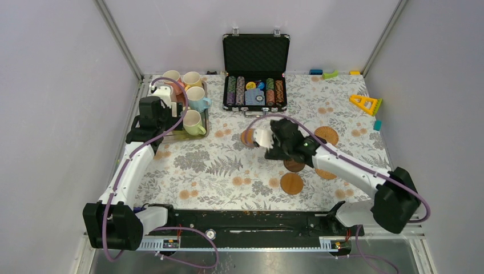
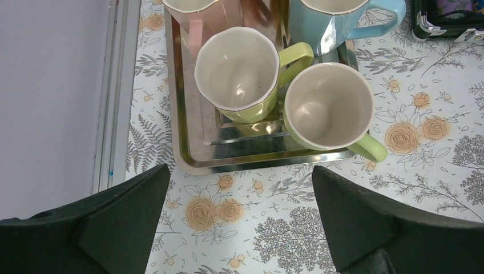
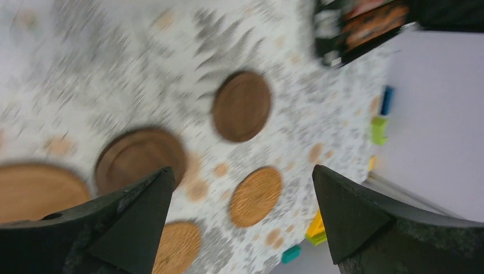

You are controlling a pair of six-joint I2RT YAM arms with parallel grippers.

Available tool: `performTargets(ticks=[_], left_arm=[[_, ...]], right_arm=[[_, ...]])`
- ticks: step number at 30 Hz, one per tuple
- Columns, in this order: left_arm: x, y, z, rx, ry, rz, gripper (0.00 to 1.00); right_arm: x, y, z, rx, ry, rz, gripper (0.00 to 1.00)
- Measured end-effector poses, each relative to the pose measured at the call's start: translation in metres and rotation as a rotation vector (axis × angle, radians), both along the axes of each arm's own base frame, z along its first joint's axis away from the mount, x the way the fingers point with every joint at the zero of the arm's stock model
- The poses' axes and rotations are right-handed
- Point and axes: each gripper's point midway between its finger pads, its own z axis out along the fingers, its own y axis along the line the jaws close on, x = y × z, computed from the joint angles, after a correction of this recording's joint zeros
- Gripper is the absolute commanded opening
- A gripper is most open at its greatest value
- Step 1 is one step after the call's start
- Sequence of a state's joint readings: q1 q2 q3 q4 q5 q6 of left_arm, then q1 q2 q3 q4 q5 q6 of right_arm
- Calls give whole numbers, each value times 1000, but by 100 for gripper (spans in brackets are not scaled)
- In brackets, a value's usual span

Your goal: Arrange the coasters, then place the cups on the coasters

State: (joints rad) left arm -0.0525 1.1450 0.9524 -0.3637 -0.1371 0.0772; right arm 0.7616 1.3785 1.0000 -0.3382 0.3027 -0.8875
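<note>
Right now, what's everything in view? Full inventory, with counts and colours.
cups: at least five; pink, cream, light blue, yellow-green, pale green; on the tray
tray: one; silver; far left of the table
coasters: at least five; two dark brown, the rest tan or orange-brown; loose right of centre, some partly under the right arm
poker chip case: one; black, open; back centre
poker chips: rows, multicoloured; inside the case
triangular toy: one; yellow; far right
small blocks: four; blue, green, yellow, teal; back and right edges
tablecloth: one; floral; covers the table
left gripper: black, open; above the tray's near edge
right gripper: black, open; above the coasters
</note>
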Motion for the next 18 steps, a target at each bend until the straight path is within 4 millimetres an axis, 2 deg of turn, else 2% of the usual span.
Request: performTargets(ticks=[4,7,11,18], left_arm=[[0,1,0,0,0,2,99],[0,1,0,0,0,2,99],[0,1,0,0,0,2,99],[0,0,0,-4,0,3,99]], right_arm=[[-44,-33,-45,-75,129,27,100],[-69,-47,-62,-91,197,51,100],[-79,-47,-63,-64,215,73,100],[-79,-37,-75,-48,271,75,100]])
